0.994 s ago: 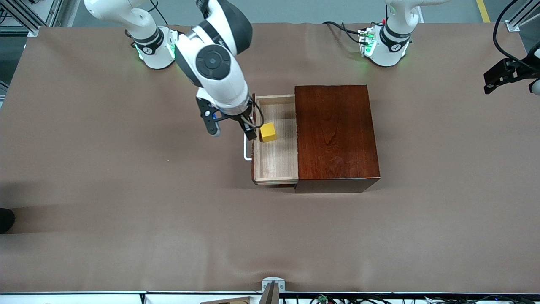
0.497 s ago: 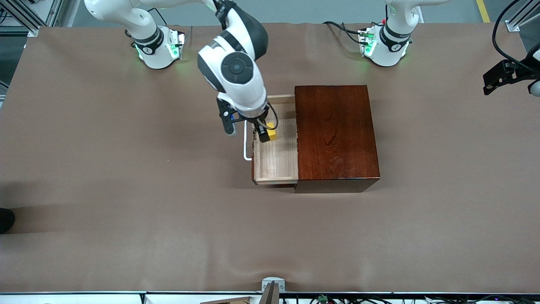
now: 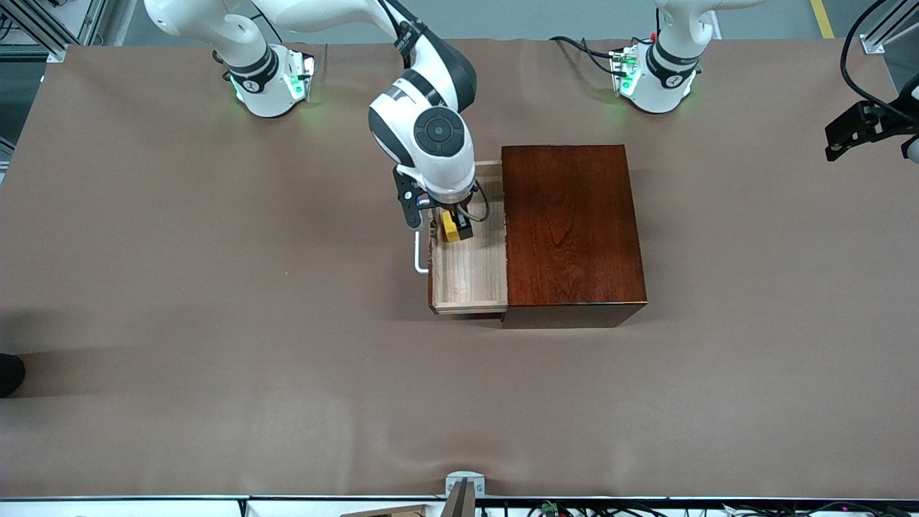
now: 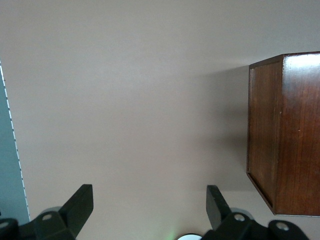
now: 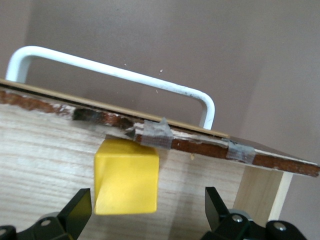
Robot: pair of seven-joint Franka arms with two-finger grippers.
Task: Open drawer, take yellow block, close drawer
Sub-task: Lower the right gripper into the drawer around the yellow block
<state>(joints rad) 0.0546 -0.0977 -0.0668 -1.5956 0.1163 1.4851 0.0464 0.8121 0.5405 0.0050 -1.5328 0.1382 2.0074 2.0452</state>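
The drawer (image 3: 470, 276) is pulled out of the dark reddish-brown wooden box (image 3: 571, 230) toward the right arm's end of the table, with its white handle (image 3: 418, 257) outermost. The yellow block (image 3: 449, 230) lies on the drawer's pale floor (image 5: 45, 150), close to the inside of the drawer front (image 5: 200, 145). My right gripper (image 3: 450, 222) hangs over the block, open. In the right wrist view the block (image 5: 127, 177) sits between the gripper's (image 5: 147, 205) fingers, off centre and untouched. My left gripper (image 3: 854, 129) waits, open, high above the table, near the left arm's end of it.
In the left wrist view the wooden box (image 4: 285, 130) stands apart from the open left gripper (image 4: 150, 200), with bare brown tablecloth (image 4: 125, 100) between them. Strips of grey tape (image 5: 155, 132) patch the drawer front's top edge, under the white handle (image 5: 115, 72).
My right gripper has moved from beside the drawer's handle toward the box, and now stands over the yellow block inside the drawer. It stays open. The left arm has barely moved.
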